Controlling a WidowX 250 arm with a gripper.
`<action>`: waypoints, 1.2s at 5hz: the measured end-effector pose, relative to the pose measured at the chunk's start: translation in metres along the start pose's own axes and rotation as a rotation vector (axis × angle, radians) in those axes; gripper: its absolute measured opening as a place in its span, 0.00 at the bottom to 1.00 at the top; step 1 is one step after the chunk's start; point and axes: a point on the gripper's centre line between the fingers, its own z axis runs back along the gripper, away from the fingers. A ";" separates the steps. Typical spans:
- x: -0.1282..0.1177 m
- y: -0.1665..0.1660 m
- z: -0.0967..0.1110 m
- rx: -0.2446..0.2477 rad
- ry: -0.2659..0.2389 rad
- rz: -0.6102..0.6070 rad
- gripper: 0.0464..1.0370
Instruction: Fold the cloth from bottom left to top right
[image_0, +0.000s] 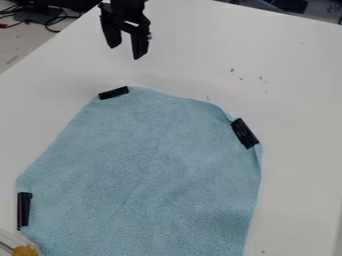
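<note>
My gripper (126, 52) hangs near the top edge of the view, left of centre, with its two fingers apart and nothing between them. Below it, a light blue cloth (150, 170) lies spread on the white table, running down to the view's bottom edge. Black clips or pieces sit on the cloth's edge: one at the top left (113, 93), one at the upper right (245, 133) and one at the lower left (24, 210). The gripper is apart from the cloth, beyond its top edge.
The white table (294, 75) surrounds the cloth, with small dark marks at the upper right. An orange-yellow object (25, 250) is in the bottom left corner beside the cloth. Dark cables (47, 21) lie past the table's edge at the upper left.
</note>
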 end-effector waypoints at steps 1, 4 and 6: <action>-0.006 -0.004 -0.017 -0.019 0.035 0.010 0.96; -0.110 -0.047 0.008 0.017 0.028 0.279 0.96; -0.189 -0.079 0.013 0.020 0.059 0.476 0.96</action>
